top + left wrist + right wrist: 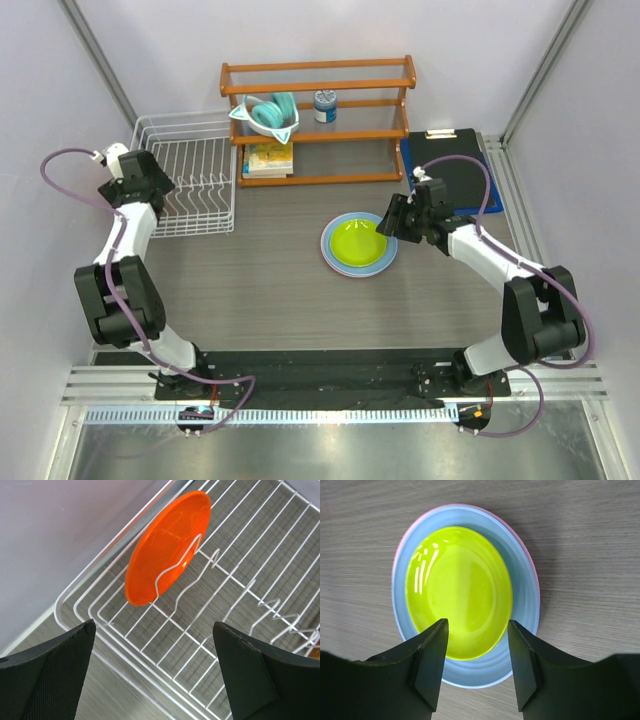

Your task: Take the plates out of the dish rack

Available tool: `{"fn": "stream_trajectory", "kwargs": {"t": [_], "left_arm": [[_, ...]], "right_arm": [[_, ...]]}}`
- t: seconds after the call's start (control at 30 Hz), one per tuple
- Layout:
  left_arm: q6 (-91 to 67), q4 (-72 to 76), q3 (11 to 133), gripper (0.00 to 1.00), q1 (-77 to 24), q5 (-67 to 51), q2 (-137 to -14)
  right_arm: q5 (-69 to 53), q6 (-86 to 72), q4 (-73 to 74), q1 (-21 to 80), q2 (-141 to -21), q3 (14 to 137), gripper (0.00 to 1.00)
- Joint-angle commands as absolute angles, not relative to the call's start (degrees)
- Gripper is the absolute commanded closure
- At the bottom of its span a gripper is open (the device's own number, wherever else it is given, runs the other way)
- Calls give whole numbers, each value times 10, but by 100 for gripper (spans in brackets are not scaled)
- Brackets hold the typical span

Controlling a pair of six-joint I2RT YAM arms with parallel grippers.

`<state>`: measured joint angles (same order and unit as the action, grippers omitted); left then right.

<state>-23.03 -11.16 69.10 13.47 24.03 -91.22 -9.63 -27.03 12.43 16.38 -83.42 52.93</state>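
**One plate left in the rack, and a tine stands in its way**

Three plates lie stacked on the surface [270, 290]: the lime green plate [460, 590] sits on the light blue plate [525, 595], with the pink plate [533, 565] showing only as a thin rim beneath. The right arm [480, 250] hangs over the near edge of this stack. Its jaws are released, parted with nothing between them.

The orange plate [167, 547] stands on edge in the dish rack [195, 165], near one corner, leaning against a wire tine that crosses its face. The left arm [135, 190] hovers above the rack with its jaws spread wide and empty, the plate ahead of them and not yet touched. In the top view the arm hides the plate.

The main risk appears to be that tine. If the jaws pull the plate sideways or at a slant instead of straight up along its own plane, the rim will likely catch on the wire, and the light rack may be dragged or lifted with it. The plate looks thin, smooth and glossy, so a shallow pinch on the rim could slip and drop it back among the tines. A descent that is off-line could also put a jaw on the wire rather than on the plate.

At the stack, a low retreat by the right arm could nudge the lime green plate off centre. If that arm lingers there, it probably blocks the spot where the orange plate should go.
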Motion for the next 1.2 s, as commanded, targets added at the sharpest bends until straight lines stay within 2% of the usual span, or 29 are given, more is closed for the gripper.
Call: {"fn": "stream_trajectory", "kwargs": {"t": [0.0, 0.27, 0.37, 0.47, 0.57, 1.17], "left_arm": [[-228, -62, 718, 1, 166, 172, -937], [-236, -18, 716, 5, 208, 128, -978], [-243, -3, 715, 10, 218, 98, -991], [-244, 11, 718, 16, 222, 88, -998], [-249, 26, 715, 32, 226, 65, -1003], [-230, 11, 778, 31, 227, 120, -1049]], "right_arm": [[-109, -255, 93, 165, -866, 557, 44], [-146, -251, 62, 161, -929, 564, 43], [-154, -251, 55, 159, -947, 567, 44], [-161, -250, 53, 156, -961, 571, 44], [-167, -251, 44, 156, -970, 570, 44], [-216, -255, 19, 145, -1004, 569, 44]]}}
